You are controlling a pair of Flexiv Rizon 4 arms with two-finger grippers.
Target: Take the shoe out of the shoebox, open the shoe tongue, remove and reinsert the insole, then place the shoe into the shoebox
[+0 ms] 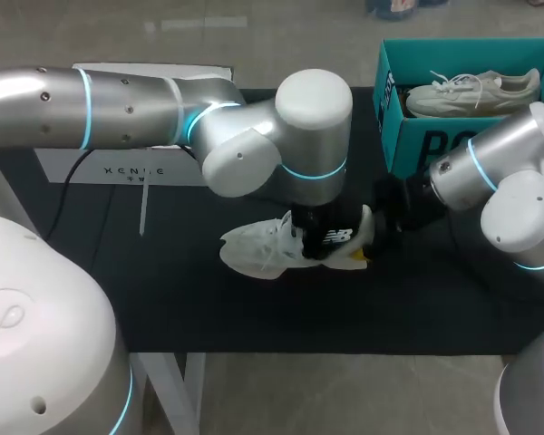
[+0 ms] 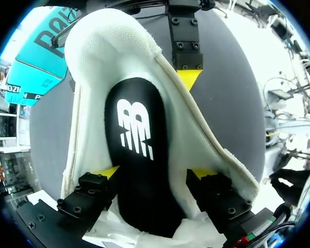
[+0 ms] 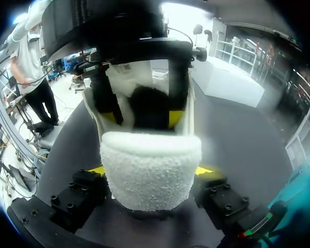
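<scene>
Resting mid-frame outside the teal cardboard shoebox (image 1: pixel 404 127) at upper right, the white mesh shoe (image 1: pixel 258 249) is being clamped at its heel by the right gripper (image 3: pixel 150 169); the left gripper (image 2: pixel 155 174) is pinching the black insole (image 2: pixel 139 155); reseating and boxing are remaining

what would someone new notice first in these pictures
Probably the white shoe in the middle of the black table, its black insole with a white logo showing in the opening. The left gripper is down at that opening while the right gripper grips the heel. At the far right, a teal shoebox holds a second, pale shoe.
</scene>
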